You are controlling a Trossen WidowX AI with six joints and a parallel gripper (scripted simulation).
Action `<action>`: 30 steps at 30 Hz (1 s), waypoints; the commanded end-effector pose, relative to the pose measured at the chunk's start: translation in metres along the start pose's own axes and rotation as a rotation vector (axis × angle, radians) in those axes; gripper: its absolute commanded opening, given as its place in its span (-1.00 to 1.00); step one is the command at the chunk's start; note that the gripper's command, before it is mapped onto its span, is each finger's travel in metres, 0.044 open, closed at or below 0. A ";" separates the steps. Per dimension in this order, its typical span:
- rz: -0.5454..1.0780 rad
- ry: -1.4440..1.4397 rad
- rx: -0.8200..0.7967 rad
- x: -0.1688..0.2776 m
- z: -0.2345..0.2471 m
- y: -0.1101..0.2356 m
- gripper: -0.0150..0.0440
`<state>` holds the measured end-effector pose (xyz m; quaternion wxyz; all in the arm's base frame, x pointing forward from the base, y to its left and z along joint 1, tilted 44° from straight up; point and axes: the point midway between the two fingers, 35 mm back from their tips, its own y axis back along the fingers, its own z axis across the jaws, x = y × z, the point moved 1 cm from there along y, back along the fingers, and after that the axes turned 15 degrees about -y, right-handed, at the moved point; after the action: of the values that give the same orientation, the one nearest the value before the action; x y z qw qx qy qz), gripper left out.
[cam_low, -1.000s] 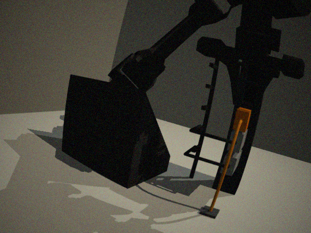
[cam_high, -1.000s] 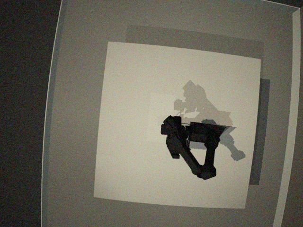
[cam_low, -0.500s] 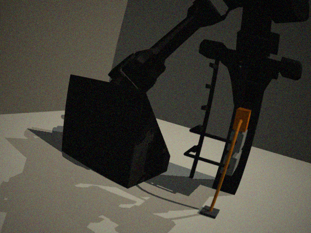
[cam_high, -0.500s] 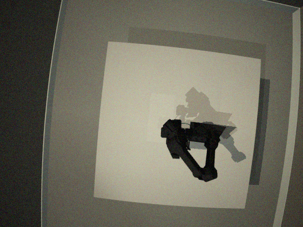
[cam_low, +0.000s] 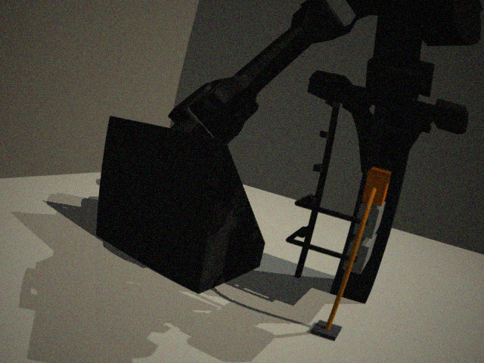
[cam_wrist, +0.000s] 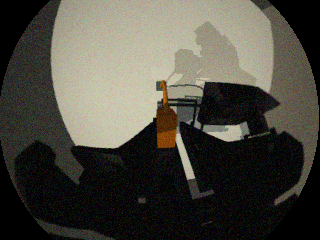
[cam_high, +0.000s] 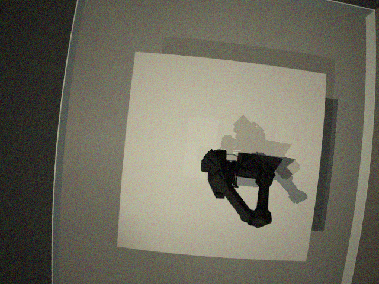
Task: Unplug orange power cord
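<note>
The orange plug [cam_low: 376, 184] [cam_wrist: 166, 127] is at the upper end of the grey power strip [cam_low: 359, 259], which is on a dark upright panel. I cannot tell how deep the plug sits. Its orange cord [cam_low: 341, 289] [cam_wrist: 165, 94] runs down to a small dark block [cam_low: 326, 330] on the table. My gripper [cam_wrist: 167, 126] is narrowly open with its fingertips on either side of the plug. The left finger is close against it or touching; a thin gap shows at the right. In the exterior view the fingertips are lost against the dark panel. The arm hides the plug in the top view.
A thin dark rack [cam_low: 318, 187] stands beside the strip, joined to the panel by crossbars. The large dark arm base [cam_low: 156, 195] [cam_wrist: 232, 102] is to the left of it in the exterior view. A thin grey cable [cam_low: 258, 309] runs along the white table [cam_high: 159, 106] from the base to the small block.
</note>
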<state>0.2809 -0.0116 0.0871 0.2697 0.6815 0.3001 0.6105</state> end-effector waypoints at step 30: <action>-0.002 -0.001 -0.001 -0.025 0.009 0.001 -0.49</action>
<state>0.2830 -0.0119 0.0829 0.2507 0.6862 0.2933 0.6167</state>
